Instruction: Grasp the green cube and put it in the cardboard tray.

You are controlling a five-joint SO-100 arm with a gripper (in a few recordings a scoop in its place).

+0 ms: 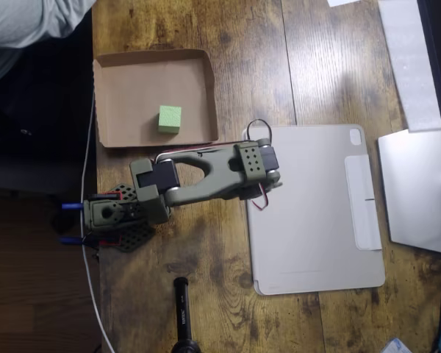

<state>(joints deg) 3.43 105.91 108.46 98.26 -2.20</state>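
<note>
Placement looks already achieved: one green cube (170, 119) is seen resting on the floor of the single cardboard tray (117, 103), toward its five o'clock corner, apart from the walls. One olive arm (206, 176) is folded at six o'clock of the tray; its gripper is tucked out of sight, so whether it is released or clenched cannot be told. Nothing further seems called for (perhaps only parking). One grey tablet cover (316, 213) lies at three o'clock of the arm.
</note>
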